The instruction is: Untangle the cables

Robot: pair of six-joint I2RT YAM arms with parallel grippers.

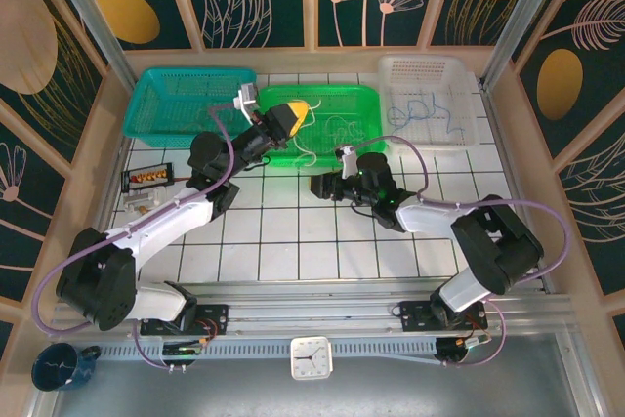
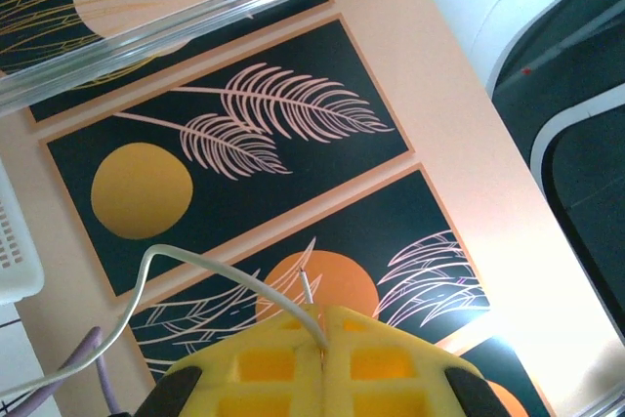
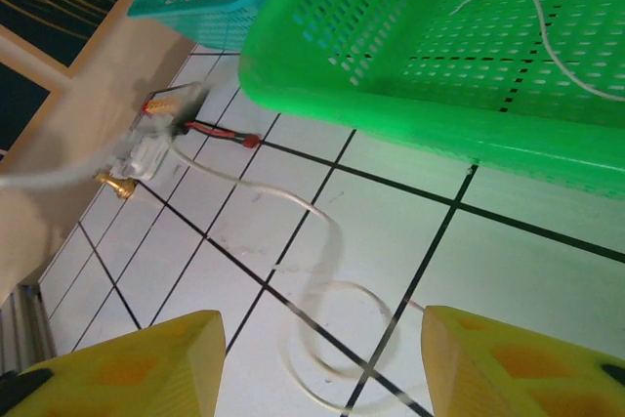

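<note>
Biggest thing first: the white tiled table (image 1: 293, 231), with three baskets along its far side. The green basket (image 1: 332, 91) is in the middle, the teal basket (image 1: 156, 104) is off to its left and the clear basket (image 1: 425, 70) to its right.

Two arms, two hands. The left hand (image 1: 293, 116) hangs over the green basket with its yellow fingers pressed together, pinching a pale cable (image 2: 229, 272). On the wrist cam that strand comes out right at the fingertips of the left hand (image 2: 324, 324), arcs up and drops away to the side.

The right hand (image 1: 317, 186) sits low over the table, just in front of the green basket, fingers spread wide and gripping nothing. On its own cam the right hand (image 3: 317, 363) has a looped cable (image 3: 327, 231) hanging in the air ahead of its fingers, not touching either one.

Past that hand, one more white strand (image 3: 544, 36) lies inside the green basket. One blue cable (image 1: 430, 109) squiggles in the clear basket, well away from both hands.

So I count four strands, though I can't tell whether any of the pale ones join up.
</note>
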